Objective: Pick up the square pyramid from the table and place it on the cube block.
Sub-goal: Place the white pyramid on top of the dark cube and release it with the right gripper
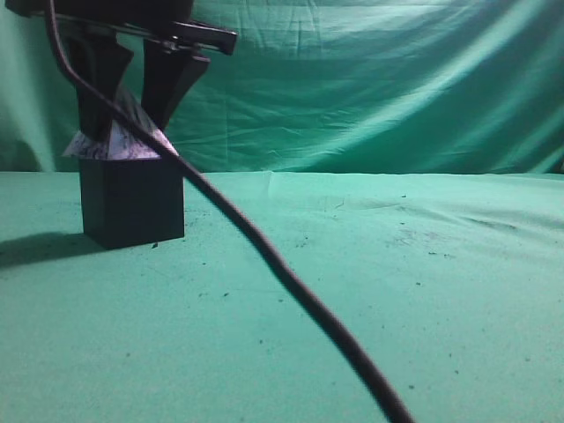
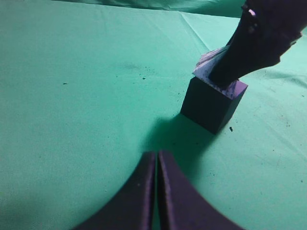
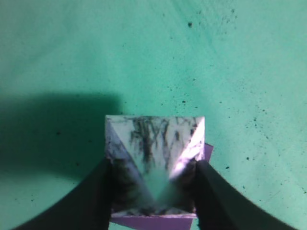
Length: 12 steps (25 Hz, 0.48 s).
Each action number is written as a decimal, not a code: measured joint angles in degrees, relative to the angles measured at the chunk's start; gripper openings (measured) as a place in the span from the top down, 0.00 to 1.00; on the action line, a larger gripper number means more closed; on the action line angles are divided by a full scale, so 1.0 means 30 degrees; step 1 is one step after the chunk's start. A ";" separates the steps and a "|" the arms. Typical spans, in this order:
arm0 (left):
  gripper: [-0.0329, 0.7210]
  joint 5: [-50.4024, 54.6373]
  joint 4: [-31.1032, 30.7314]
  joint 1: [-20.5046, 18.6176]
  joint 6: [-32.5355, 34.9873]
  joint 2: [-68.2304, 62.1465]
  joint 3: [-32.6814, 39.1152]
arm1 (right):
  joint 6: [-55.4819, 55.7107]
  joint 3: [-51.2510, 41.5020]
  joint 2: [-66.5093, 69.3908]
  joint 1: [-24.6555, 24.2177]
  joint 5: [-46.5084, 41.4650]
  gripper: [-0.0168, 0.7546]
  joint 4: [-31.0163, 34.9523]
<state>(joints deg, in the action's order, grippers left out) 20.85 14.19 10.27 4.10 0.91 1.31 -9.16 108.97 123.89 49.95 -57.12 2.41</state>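
Observation:
The square pyramid (image 1: 110,148), white-lilac with dark streaks, sits on top of the near-black cube block (image 1: 132,203) at the left of the green table (image 1: 397,291). My right gripper (image 1: 128,128) comes down from above with a finger on each side of the pyramid. In the right wrist view the fingers (image 3: 153,165) press the pyramid's (image 3: 153,136) two side faces, and the cube's edge (image 3: 153,223) shows below. The left wrist view shows the cube (image 2: 211,103), the pyramid (image 2: 206,67) and the right gripper (image 2: 225,72). My left gripper (image 2: 157,155) is shut and empty over the cloth, short of the cube.
A black cable (image 1: 264,247) runs diagonally from the top left down to the bottom edge of the exterior view. Green cloth hangs as a backdrop (image 1: 370,79). The cube casts a shadow to its left.

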 joint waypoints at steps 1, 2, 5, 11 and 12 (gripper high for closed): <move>0.96 0.0000 0.0000 0.0000 0.0000 0.0000 0.0000 | 0.0000 0.0009 0.0000 0.0000 0.0030 0.48 -0.0001; 0.96 0.0000 0.0000 0.0000 0.0000 0.0000 0.0000 | 0.0000 0.0043 -0.0035 0.0000 0.0030 0.48 -0.0041; 0.96 0.0000 0.0000 0.0000 0.0000 0.0000 0.0000 | 0.0000 0.0750 -0.0117 0.0000 -0.0557 0.21 -0.0105; 0.96 0.0000 0.0000 0.0000 0.0000 0.0000 0.0000 | 0.0000 0.4696 -0.0982 0.0000 -0.3965 0.27 -0.0524; 0.96 0.0000 0.0000 0.0000 0.0000 0.0000 0.0000 | 0.0000 0.5454 -0.1073 0.0000 -0.4322 0.36 -0.0710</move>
<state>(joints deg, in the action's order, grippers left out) 20.85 14.19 10.27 4.10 0.91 1.31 -9.16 125.33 120.67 49.95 -70.09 0.28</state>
